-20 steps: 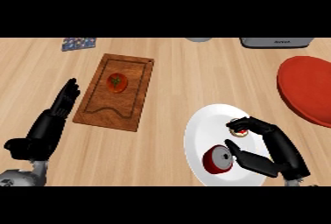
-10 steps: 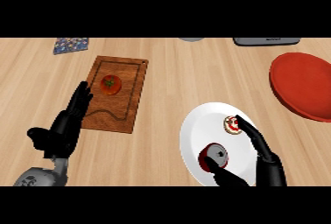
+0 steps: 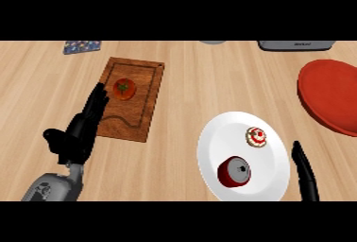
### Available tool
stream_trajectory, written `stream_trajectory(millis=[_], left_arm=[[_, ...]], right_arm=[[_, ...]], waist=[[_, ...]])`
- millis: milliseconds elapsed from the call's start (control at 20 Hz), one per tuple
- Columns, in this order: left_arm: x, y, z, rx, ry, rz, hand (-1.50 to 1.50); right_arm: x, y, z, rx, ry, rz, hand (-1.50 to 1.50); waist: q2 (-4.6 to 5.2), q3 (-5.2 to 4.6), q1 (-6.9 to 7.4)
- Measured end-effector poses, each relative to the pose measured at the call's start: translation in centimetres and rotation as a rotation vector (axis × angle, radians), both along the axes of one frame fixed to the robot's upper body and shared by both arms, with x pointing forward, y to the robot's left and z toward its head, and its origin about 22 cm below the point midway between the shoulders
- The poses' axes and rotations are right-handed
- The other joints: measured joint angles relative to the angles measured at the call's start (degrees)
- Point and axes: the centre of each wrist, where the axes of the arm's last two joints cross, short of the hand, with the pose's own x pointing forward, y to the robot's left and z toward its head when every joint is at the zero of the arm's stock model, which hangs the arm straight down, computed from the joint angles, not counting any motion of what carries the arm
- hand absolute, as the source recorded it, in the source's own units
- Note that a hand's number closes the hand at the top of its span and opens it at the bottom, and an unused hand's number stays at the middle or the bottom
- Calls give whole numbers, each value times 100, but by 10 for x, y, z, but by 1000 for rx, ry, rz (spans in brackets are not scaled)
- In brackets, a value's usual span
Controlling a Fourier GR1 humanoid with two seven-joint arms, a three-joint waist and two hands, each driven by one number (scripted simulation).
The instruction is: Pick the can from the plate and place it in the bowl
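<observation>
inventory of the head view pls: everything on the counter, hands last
can: 1, red with a grey end, lying on the plate's lower part
plate: 1, white, lower centre-right
small cake: 1, white and red, on the plate above the can
bowl: 1, red, right edge, partly cut off
cutting board: 1, brown wood, left of centre
tomato: 1, red, on the board's upper part
patterned item: 1, blue, top left
grey item: 1, top centre, cut off
grey appliance: 1, top right
left hand: black, open, at the board's left edge
right hand: black, fingers straight, right of the plate
</observation>
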Motion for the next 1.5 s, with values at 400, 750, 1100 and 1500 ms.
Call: stream_trajectory(millis=[400, 750, 1100, 1500], left_arm=[[-1, -8, 5, 2, -3, -17, 0], [5, -5, -2, 0, 0, -17, 0], [0, -11, -4, -4, 1, -12, 0], [4, -14, 2, 0, 3, -11, 0]], right_arm=[[1, 6, 36, -19, 277, -17, -150], [13, 15, 44, -39, 500, 6, -150], [20, 10, 33, -34, 577, 39, -150], [10, 8, 26, 41, 531, 91, -150]], waist=[[19, 7, 104], [22, 14, 105], [13, 21, 94], [10, 22, 73]])
